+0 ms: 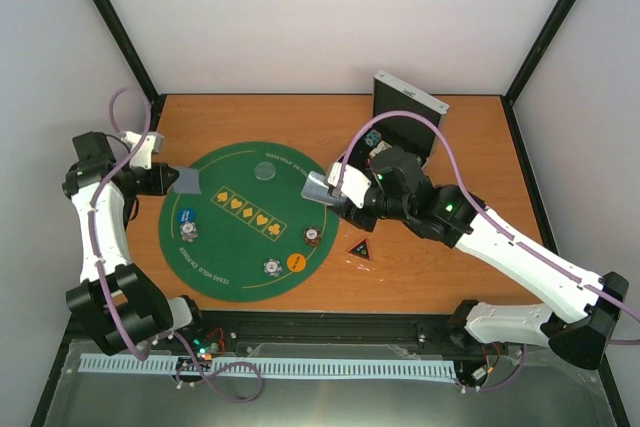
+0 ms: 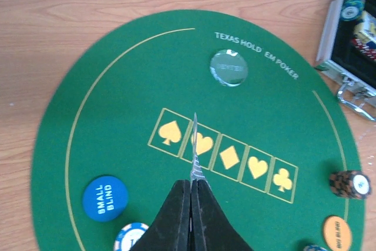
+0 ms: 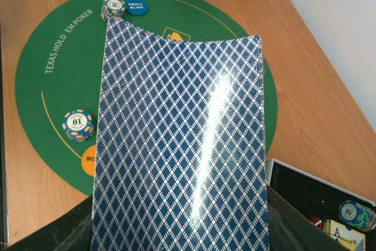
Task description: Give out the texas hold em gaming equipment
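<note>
- Left gripper [image 2: 192, 185] jaws are clenched on one card [image 1: 187, 182], which the wrist view shows edge-on and poking out past the fingertips, over the left side of the mat [image 1: 240, 247].
- Right gripper [image 1: 332, 193] jaws grasp a stack of cards [image 3: 182, 133] by its near end. The stack is held tilted in the air and juts over the mat's right edge.
- The table [image 1: 470, 137] is orange-brown wood grain, closed in by white walls and black frame posts.
- The mat is round green felt with a yellow ring and five printed suit boxes.
- On the felt are a glassy clear disc [image 2: 229, 67] on the far side, a blue disc [image 2: 105, 198] beside a striped chip [image 1: 188, 233] on the left, and an orange disc [image 1: 296, 263] near the right.
- A black triangular marker [image 1: 362, 248] lies on bare wood just off the mat.
- A silver metal case [image 1: 408, 112] stands open at the far right.
</note>
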Tool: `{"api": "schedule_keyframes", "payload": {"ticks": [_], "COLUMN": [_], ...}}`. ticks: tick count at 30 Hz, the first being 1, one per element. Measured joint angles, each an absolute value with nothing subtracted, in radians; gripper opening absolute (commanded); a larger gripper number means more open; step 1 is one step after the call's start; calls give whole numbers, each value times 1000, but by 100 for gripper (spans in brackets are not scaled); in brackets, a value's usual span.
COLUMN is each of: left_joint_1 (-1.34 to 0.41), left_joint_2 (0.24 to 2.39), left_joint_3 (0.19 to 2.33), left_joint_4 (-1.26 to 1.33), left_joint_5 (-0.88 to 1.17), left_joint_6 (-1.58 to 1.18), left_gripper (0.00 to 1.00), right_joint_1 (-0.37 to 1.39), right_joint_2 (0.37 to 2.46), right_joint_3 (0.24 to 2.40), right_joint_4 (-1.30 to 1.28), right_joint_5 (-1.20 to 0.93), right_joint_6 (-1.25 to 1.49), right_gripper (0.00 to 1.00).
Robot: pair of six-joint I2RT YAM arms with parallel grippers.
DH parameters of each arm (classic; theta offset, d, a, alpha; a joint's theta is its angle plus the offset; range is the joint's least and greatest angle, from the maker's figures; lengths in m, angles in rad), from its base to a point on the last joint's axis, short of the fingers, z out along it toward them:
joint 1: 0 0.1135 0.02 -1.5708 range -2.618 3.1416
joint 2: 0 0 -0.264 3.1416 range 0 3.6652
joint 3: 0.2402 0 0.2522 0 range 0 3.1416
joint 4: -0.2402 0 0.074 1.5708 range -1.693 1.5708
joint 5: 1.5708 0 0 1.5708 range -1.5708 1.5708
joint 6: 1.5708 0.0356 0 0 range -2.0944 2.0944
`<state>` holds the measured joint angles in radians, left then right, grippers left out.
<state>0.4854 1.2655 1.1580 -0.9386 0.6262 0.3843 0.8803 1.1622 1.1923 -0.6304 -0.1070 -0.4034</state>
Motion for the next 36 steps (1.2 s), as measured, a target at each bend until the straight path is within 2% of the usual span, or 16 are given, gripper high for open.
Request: {"api": "schedule_keyframes", "payload": {"ticks": [5,13,19,25,36], "left_joint_1": [486,486,467,308,27], "left_joint_2": [1261,1291,1341,1374,1612], "left_joint_3": [1150,1085,1085,1077,1135], "left_joint_4": [-984,-1000,-1004,-1010,-887], "left_joint_5": [700,640,695,745,814], "left_joint_6": [401,422,443,468,394], "left_gripper": [1,1,1,1,1], "right_joint_1": [880,880,880,880,880], "right_joint_2": [1156,1152,1152,1153,1166], "right_joint_3": [1165,1151,1136,1135,1135], "right_joint_4": [-629,-597,-581,-579,-580], "right_joint_5": [-118,-134,-144,-147,-127], "right_joint_6": [-415,-432,-444,-448,-437], "right_gripper": [52,52,52,52,52]}}
